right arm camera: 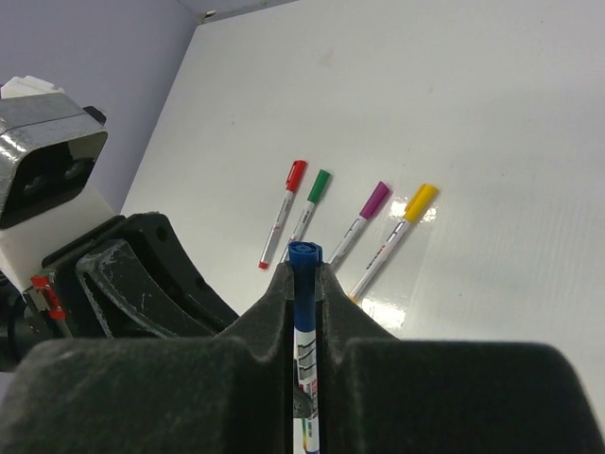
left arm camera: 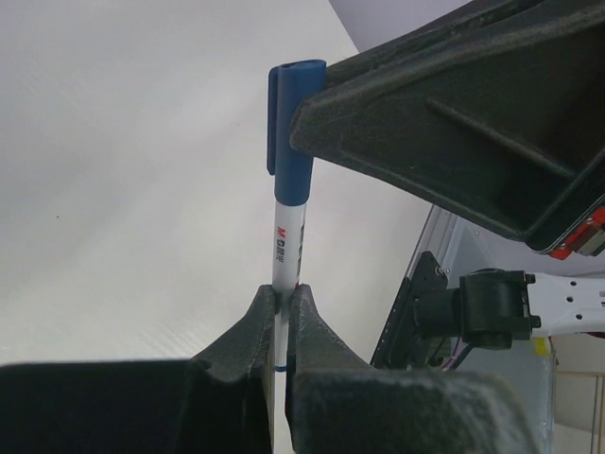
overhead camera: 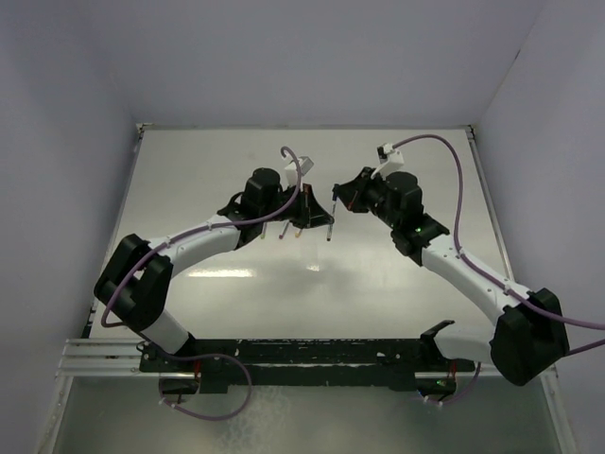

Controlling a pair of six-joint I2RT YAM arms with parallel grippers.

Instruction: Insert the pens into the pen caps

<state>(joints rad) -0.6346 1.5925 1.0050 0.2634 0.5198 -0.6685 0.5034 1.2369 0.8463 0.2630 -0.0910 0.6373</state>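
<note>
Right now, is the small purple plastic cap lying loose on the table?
No, the small purple plastic cap sits on the end of a thin silvery pen.

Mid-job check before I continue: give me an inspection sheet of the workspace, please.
Surface: white table, glossy, with glare.
Job's things: blue pen wearing blue cap; red pen, green pen, purple pen, yellow pen lie capped, side by side.
Clutter: nothing seen.
Grippers: left gripper shut on blue pen barrel; right gripper shut on blue cap.
Cables: purple cables loop along both arms.
Surroundings: pale walls; metal rail at near edge.
</note>
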